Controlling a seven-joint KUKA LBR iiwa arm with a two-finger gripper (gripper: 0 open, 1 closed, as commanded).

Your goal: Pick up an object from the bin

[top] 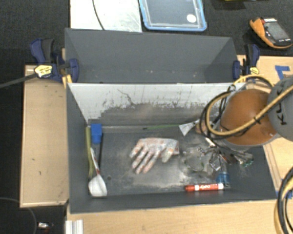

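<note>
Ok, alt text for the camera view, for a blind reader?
The arm's gripper is low in the right of the grey bin, near a red marker by the front wall. A pale hand-shaped thing lies mid-floor, a blue-headed brush along the left wall.

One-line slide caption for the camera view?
Gripper at right of grey metal bin, near pale toy hand and red marker pen.

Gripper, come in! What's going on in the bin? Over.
Gripper low at bin right side, over dark jumble. Red marker nearby, by near wall. Pale toy hand mid-bin, apart.
</note>
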